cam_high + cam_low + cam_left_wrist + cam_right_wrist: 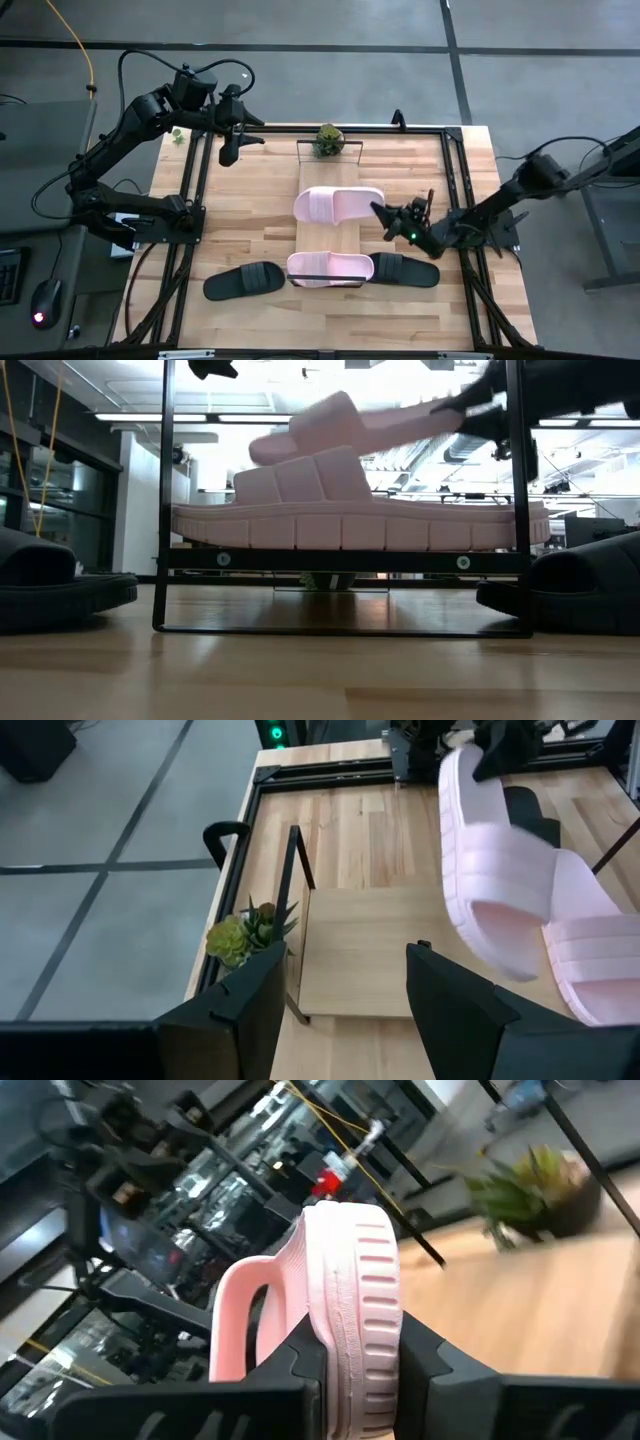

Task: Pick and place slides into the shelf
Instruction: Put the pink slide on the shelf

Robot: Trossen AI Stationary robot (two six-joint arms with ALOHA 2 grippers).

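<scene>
The shelf [326, 240] is a narrow light-wood board in a black frame, running near to far at the table's middle. One pale pink slide [330, 268] lies across its near end. A second pink slide [338, 205] is held over the shelf's middle by my right gripper [383, 213], which is shut on it. Two black slides rest on the table, one left of the shelf [243, 281] and one right of it [405, 270]. My left gripper [228, 152] hangs open over the table's far left corner, touching nothing. My right gripper pinches the pink slide's heel end [350, 1330] between its two fingers, one on the footbed and one under the sole. It comes almost level from the table's right, along the slide's length. The slide [340, 430] is lifted and tilted, its strap end lower, beyond the other pink slide.
A small potted plant [327, 140] stands at the shelf's far end. Black frame rails run along the table's left and right sides [455, 180]. Bare board [350, 950] shows on the shelf's far half, below the held slide.
</scene>
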